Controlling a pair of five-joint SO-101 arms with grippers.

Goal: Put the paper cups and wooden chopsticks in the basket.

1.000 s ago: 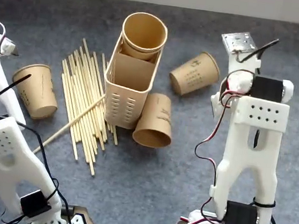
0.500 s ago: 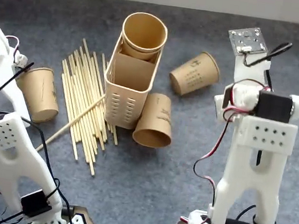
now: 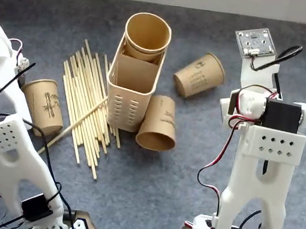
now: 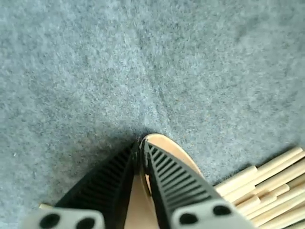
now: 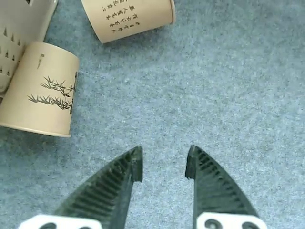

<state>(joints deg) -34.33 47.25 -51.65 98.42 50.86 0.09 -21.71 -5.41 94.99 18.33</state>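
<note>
- Swinging in from the table's left edge over the last second, the left arm (image 3: 2,130) brought the left gripper (image 4: 141,145) onto the left cup (image 3: 46,108). Its jaws stood narrow, pinching the cup's wall at the rim.
- In that grip the left cup rolled and shifted slightly. Its bamboo print faced up, and it lay on its side just beside the chopsticks (image 3: 87,107), seemingly not yet lifted.
- The chopsticks stayed in their pile on the carpet (image 3: 148,202), left of the basket (image 3: 130,98).
- The basket already held one upright cup (image 3: 147,34) at its far end.
- The near cup (image 3: 158,123), touching the basket, and the right cup (image 3: 200,75) had not moved.
- The right arm (image 3: 265,149) rose a little. The right gripper (image 5: 163,164) hung partly open over bare carpet near those two cups, holding nothing.
- With one cup now gripped, I judged that lifting it to the basket came next. Three cups and every chopstick remained outside.
</note>
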